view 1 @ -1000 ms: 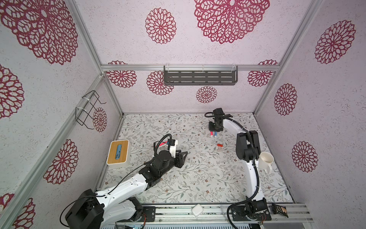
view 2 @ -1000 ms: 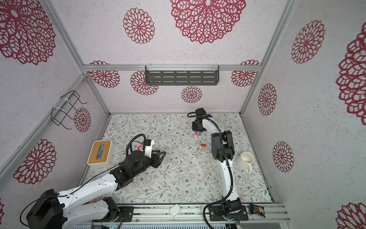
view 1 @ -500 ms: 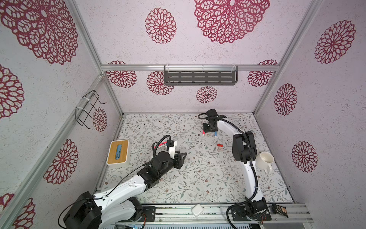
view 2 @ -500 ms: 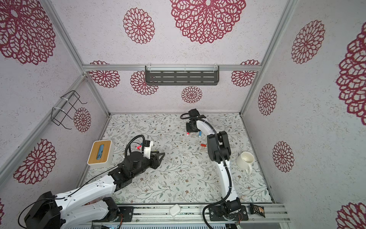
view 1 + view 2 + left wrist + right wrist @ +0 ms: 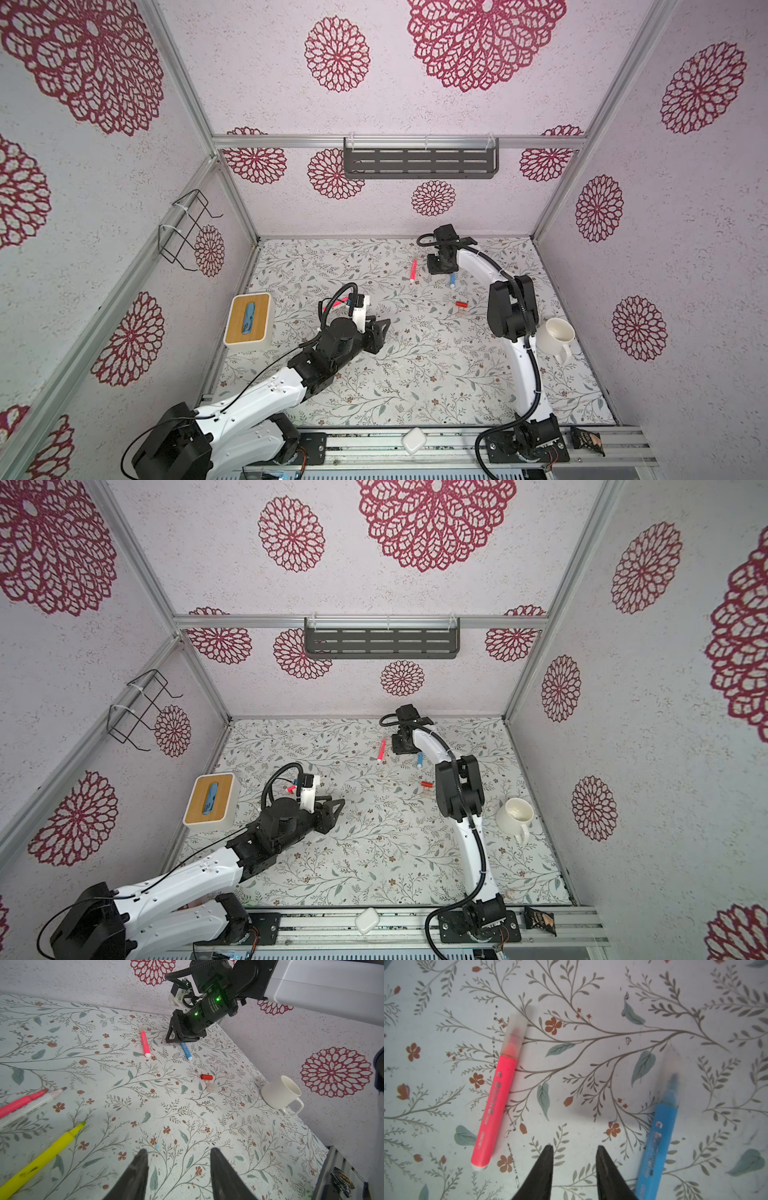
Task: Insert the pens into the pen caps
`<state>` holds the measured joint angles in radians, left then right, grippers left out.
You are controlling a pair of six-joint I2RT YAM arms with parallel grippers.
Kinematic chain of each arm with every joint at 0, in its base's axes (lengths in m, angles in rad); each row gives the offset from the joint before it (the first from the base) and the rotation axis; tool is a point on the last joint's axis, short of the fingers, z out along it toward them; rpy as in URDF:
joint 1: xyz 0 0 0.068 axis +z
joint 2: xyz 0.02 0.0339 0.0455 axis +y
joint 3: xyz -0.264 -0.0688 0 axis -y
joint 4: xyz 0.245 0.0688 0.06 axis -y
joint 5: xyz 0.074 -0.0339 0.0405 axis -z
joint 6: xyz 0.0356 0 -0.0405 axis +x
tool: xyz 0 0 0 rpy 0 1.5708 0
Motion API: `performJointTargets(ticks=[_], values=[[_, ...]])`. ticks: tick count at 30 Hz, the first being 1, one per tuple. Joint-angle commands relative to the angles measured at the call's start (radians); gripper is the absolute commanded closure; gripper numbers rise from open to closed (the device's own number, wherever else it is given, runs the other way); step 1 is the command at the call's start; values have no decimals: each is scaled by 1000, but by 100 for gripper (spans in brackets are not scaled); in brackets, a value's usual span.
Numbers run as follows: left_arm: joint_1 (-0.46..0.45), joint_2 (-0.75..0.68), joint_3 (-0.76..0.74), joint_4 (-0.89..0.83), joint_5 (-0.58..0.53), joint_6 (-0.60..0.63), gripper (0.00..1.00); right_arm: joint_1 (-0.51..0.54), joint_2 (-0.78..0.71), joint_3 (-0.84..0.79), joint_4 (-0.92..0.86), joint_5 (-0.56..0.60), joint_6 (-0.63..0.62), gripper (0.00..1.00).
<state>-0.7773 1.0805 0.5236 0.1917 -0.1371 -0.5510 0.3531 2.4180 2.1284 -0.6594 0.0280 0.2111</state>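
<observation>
Both grippers stand parted and empty over the floral mat [image 5: 415, 374].

Nearest the front rail, the left gripper [image 5: 178, 1150] holds nothing, its jaws spread above bare mat. A yellow pen [image 5: 41, 1157], a white pen [image 5: 35, 1103] and an uncapped pink pen [image 5: 20, 1102] lie just beside it, toward the left edge where the box [image 5: 248, 319] sits. A wide open stretch of mat runs on to the red cap [image 5: 206, 1077] and the clear cap [image 5: 212, 1088], which lie close together, well apart from the mug [image 5: 555, 336] by the right wall. Farther back lie the blue pen [image 5: 658, 1132] and the capped pink pen [image 5: 500, 1093], both wearing translucent caps. The right gripper [image 5: 574, 1146] hangs between them with its jaws apart and gripping nothing, close to the back wall.
</observation>
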Motion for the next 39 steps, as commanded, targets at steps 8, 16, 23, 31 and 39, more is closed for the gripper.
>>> performJointTargets(ticks=[8,16,23,31,39], values=[[89,114,76,-44,31,-30,48,37,-43,-3,49,-69,38,48],[108,116,78,-65,21,-50,48,94,28,85,59,-29,75,43],[126,98,67,-71,26,-59,48,129,81,167,58,34,98,39],[131,78,47,-73,25,-64,48,164,137,234,63,119,118,36],[138,40,30,-91,12,-64,48,192,176,275,84,147,138,36]])
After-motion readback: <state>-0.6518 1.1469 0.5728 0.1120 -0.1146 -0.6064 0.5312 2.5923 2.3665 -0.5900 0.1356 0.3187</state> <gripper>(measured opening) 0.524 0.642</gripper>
